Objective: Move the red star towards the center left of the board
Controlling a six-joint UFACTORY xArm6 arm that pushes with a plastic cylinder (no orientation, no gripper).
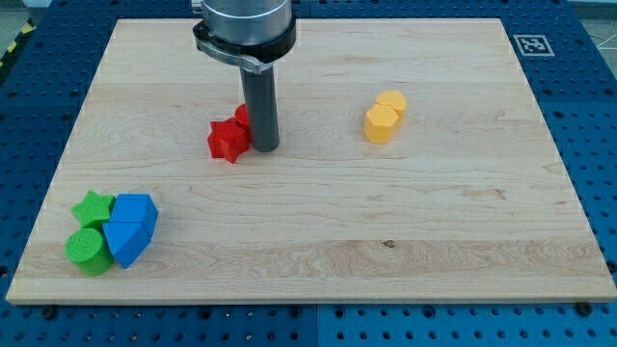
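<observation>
Red star (228,141) flat, touching my tip (266,148)

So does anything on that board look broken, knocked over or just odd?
Nothing stands out. My tip sits against the right side of the red star, with another red block partly hidden behind it. The other blocks sit flat in tidy clusters.

Two yellow blocks (385,117) sit touching on the wooden worktop (434,222), right of centre. At the view's bottom left, a green star (93,207), a green cylinder (88,249) and two blue blocks (131,226) cluster together. A second red block (242,115) lies partly hidden.
</observation>
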